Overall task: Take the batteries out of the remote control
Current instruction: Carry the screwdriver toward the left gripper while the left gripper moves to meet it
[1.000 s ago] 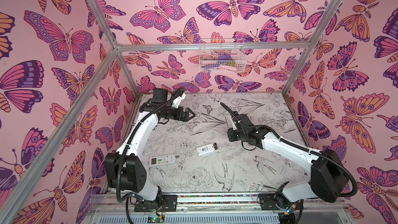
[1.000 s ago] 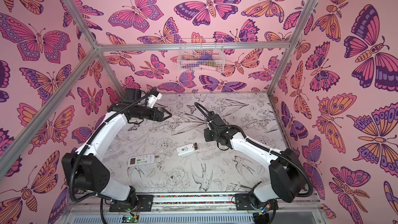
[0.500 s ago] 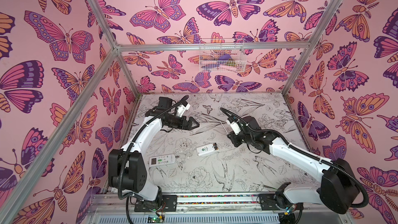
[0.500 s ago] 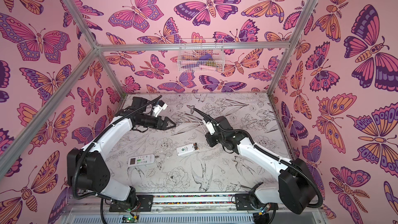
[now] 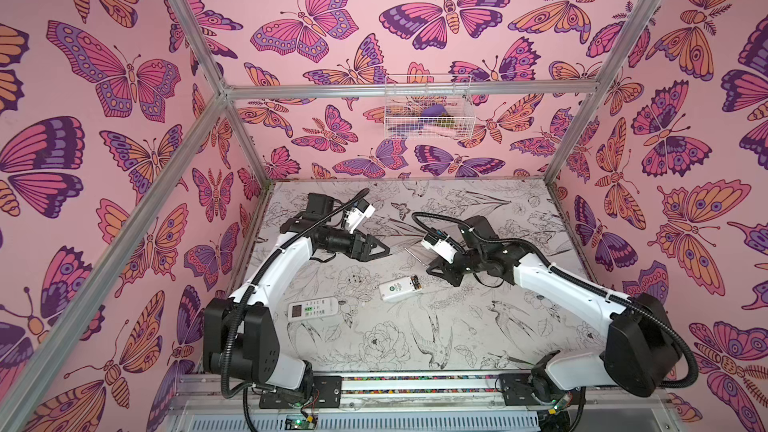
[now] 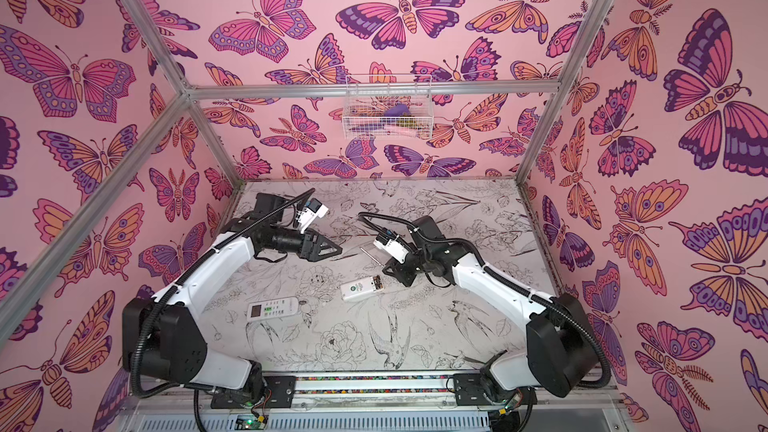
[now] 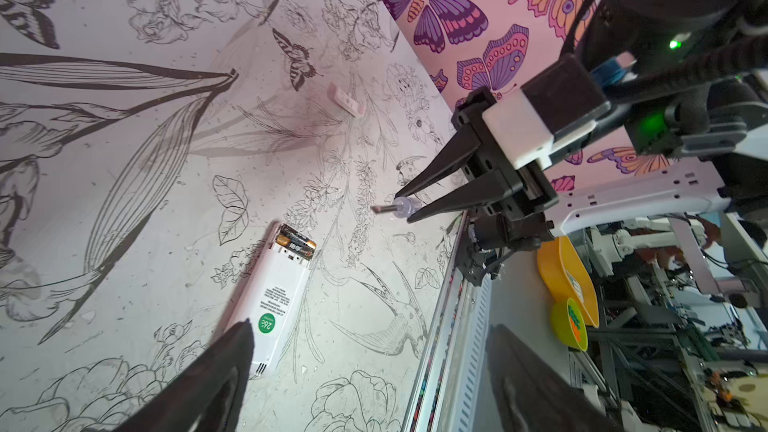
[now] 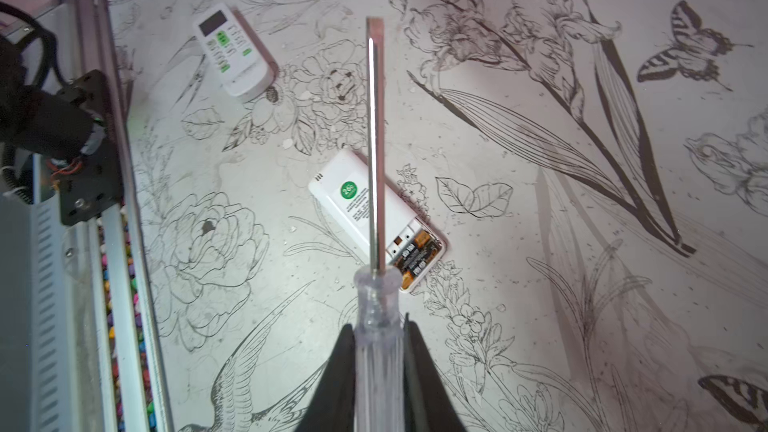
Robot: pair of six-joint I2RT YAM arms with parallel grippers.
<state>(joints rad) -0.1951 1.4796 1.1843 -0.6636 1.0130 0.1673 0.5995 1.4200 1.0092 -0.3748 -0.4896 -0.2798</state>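
Checking both top views: the face-down remote point(image 5: 398, 289) lies midway between the arms, long axis roughly left-right, cover off. The batteries point(image 5: 413, 283) are seated in the open bay at the end facing the right arm. Just beside that end, slightly to its far side, hangs the right gripper point(image 5: 432, 268). The left gripper point(image 5: 382, 249) is farther off, back-left of the remote. A second remote point(image 5: 312, 309) lies face-up near the left arm's base, bay hidden.

Left wrist view: left gripper's fingers point(image 7: 216, 376) are spread wide with nothing between them, so released. Remote's closed end is the near end. The bay end points away, toward the right gripper, which is clamped on a clear-handled flat screwdriver point(image 7: 395, 210). A small white piece point(image 7: 346, 102) lies beyond, probably the bay cover.

Right wrist view: jaws clenched on the screwdriver handle. Shaft crosses above the remote at an angle to its long axis, and the blade tip shows past its far side. Two batteries show, black with gold ends, seemingly crosswise in the bay, right by the handle collar.

My read: the bay sits under the handle, not the tip, so prying calls for drawing the tool back and dipping the blade. Right arm is nearer and holds the tool. Left is free to pin the remote.
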